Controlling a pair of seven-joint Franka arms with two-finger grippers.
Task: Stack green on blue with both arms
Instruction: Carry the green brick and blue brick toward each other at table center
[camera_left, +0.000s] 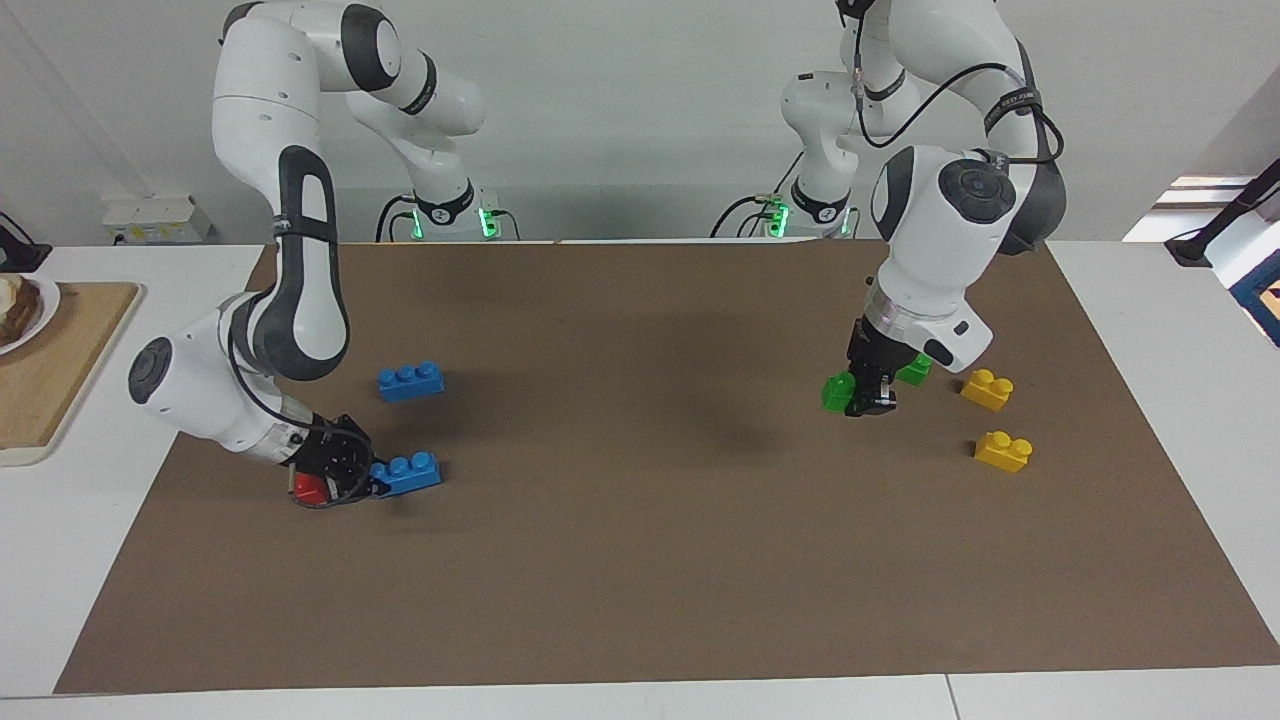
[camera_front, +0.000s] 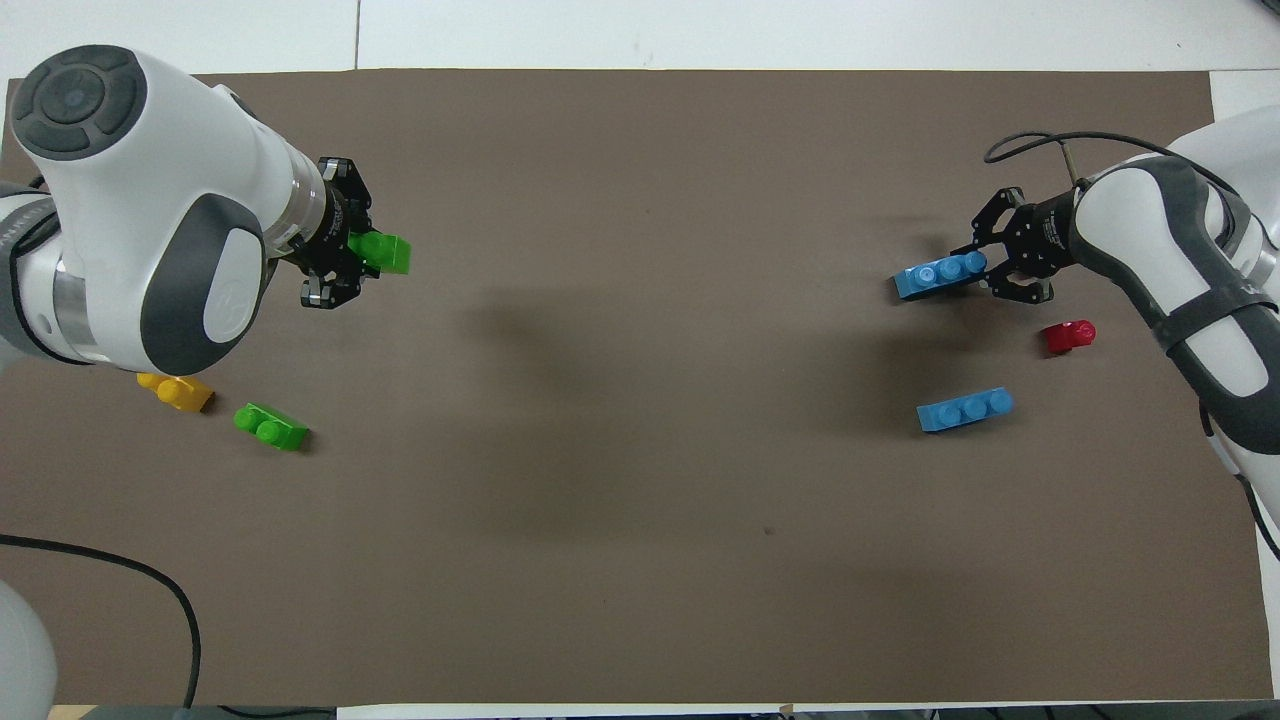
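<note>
left gripper (camera_left: 868, 398) gripping green brick (camera_left: 838, 391), right gripper (camera_left: 362, 478) gripping blue brick (camera_left: 408, 472)

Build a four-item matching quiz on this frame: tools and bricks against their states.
Things:
1. left tool
2. right tool
3. red brick
4. loose blue brick

States:
A. shut on the end of the held blue brick
B. loose brick closest to the right tool
C. shut on a green brick
D. three studs, lying untouched on the mat

Pairs: 1-C, 2-A, 3-B, 4-D
</note>
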